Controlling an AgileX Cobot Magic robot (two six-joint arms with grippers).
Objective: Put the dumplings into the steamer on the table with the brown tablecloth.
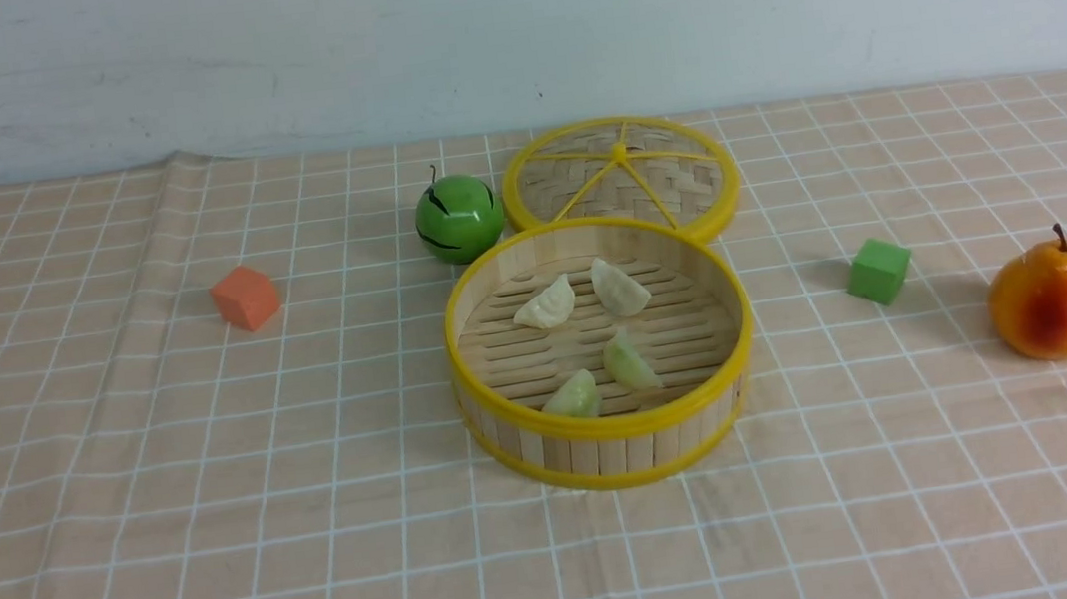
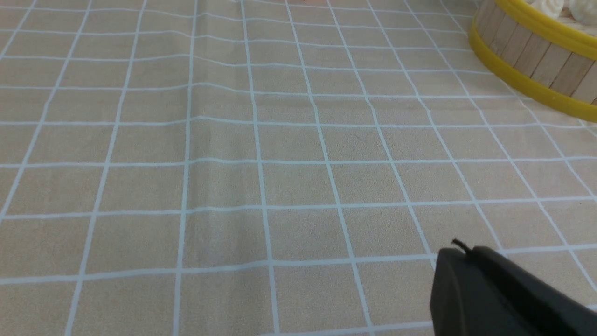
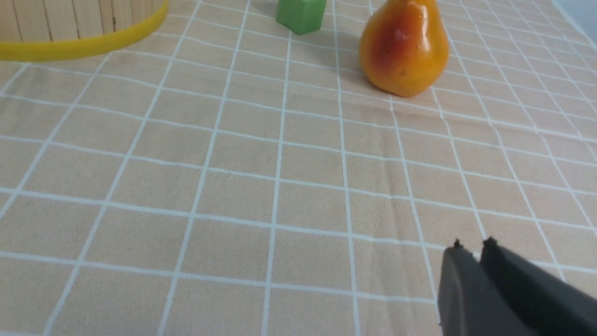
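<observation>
From my seat, all four dumplings show inside the steamer, on its slatted floor. Taking the basket in the front view as a clock with 12 farthest from me, one cream dumpling lies toward 10 and the other cream dumpling toward 1. One pale green dumpling sits toward 5, and the second green dumpling is near the rim toward 7.

The basket stands upright on the counter, over the brown tablecloth with its white grid. Just beyond it, between 12 and 1, I have the woven lid lying with its spokes up; whether the two touch, I cannot tell. A green striped ball is close by, between 10 and 11. The orange-red cube is well apart, between 9 and 10. Out at 3 sits the green cube, with the orange pear farther along that way.

My left pincer is closed, tips together and empty. My right pincer is slightly parted, holding nothing.
</observation>
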